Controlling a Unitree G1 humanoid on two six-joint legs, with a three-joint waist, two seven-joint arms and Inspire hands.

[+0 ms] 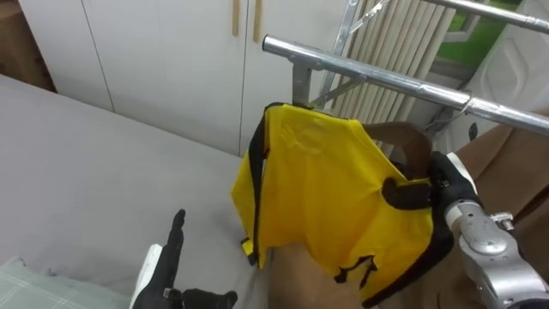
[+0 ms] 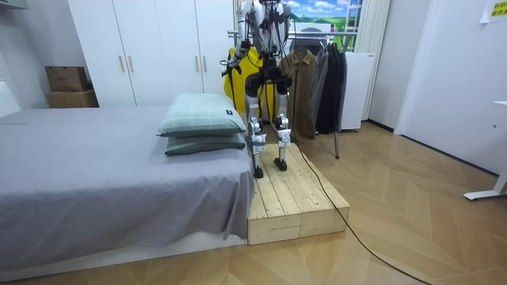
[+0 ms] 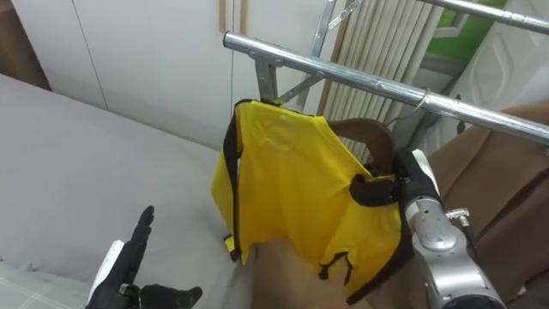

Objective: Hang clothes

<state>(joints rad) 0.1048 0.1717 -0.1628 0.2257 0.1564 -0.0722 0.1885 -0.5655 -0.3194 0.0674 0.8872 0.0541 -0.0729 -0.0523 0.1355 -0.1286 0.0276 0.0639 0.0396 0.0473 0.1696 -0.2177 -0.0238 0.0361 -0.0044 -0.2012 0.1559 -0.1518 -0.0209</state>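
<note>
Note left hand (image 1: 161, 262), fingers straight and empty, above the edge of the bed (image 1: 77, 163). With right hand (image 1: 448, 182) clamped on the yellow vest (image 1: 326, 189), held just under the rail (image 1: 386, 77), raise level and seat squarely over it.

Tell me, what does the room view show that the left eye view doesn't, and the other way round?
Room view: the robot standing on a wooden platform beside the bed, two stacked pillows, and dark coats hanging nearby.
Left eye view: close up, the right robot hand pinching the yellow garment by the metal rail, and the left robot hand open, low over the bed.
Shared: the yellow garment, the bed and the white wardrobe.
</note>
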